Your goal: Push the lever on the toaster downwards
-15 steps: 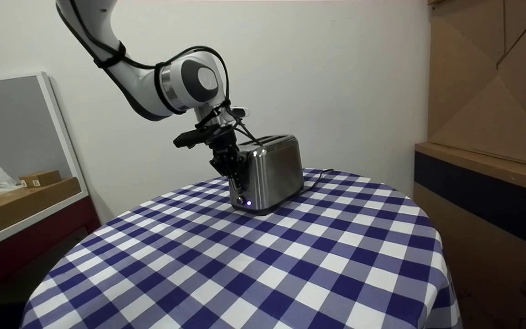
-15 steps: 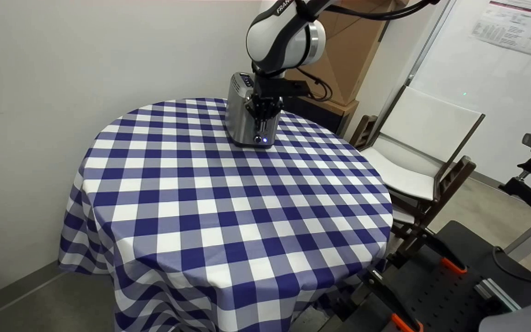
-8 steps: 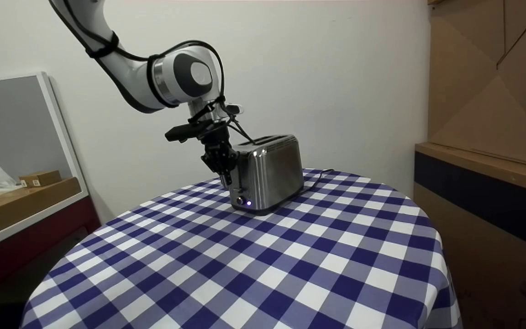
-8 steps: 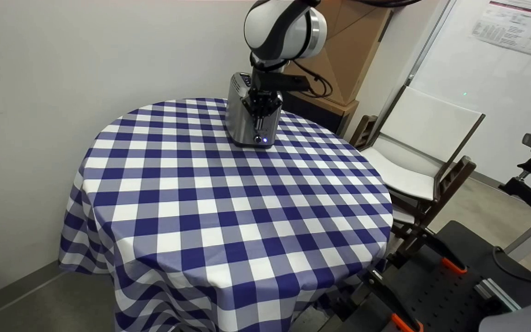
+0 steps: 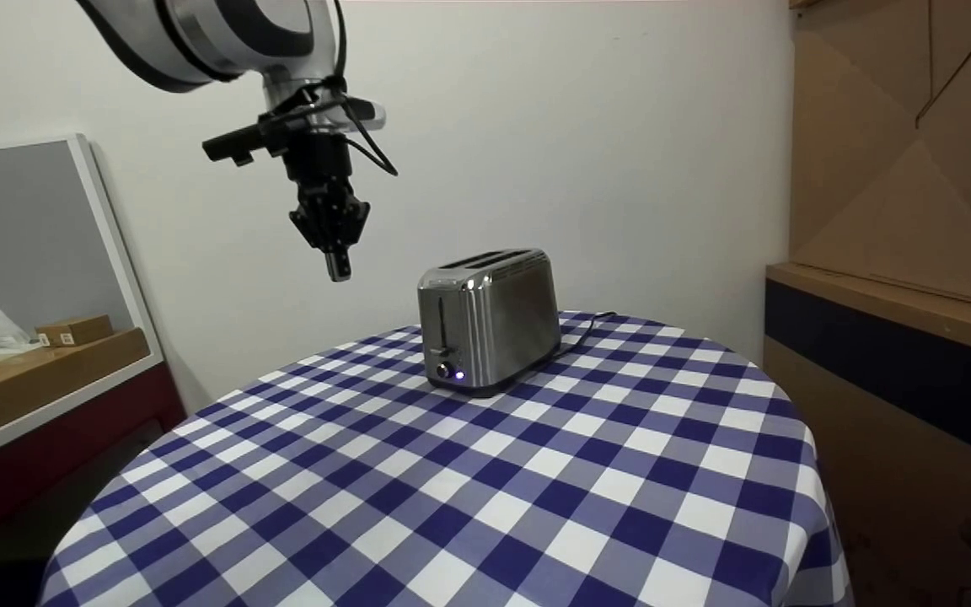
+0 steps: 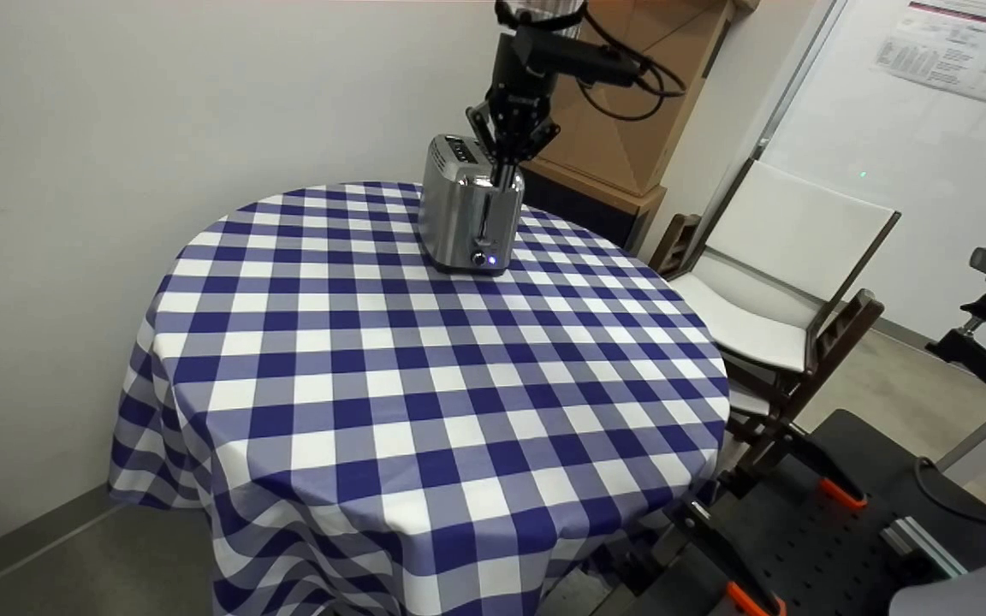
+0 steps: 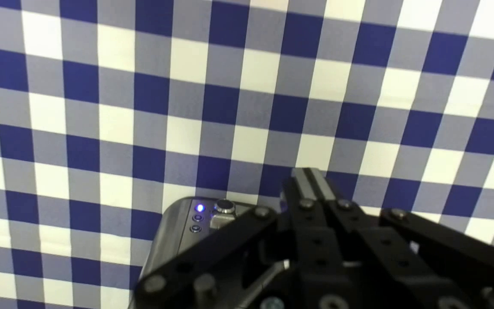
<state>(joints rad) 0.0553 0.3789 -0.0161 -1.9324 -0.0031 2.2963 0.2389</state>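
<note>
Toaster [image 5: 509, 320]: upright on the checked tablecloth [image 5: 494, 511], dark top slots [image 5: 498, 259] uppermost.
Lever [image 5: 443, 351]: at the lower end of the vertical slot [image 5: 442, 316] in the toaster's end panel [image 5: 458, 329], just above the round knob [image 5: 444, 370].
Indicator light [image 7: 200, 208]: glowing bluish, near the knob.
Gripper [image 5: 340, 274]: raised above the tablecloth, apart from toaster and lever in an exterior view; fingertips [image 7: 302, 182] together, nothing held.
Power cord [image 5: 603, 314]: on the tablecloth, near the toaster's far end.
</note>
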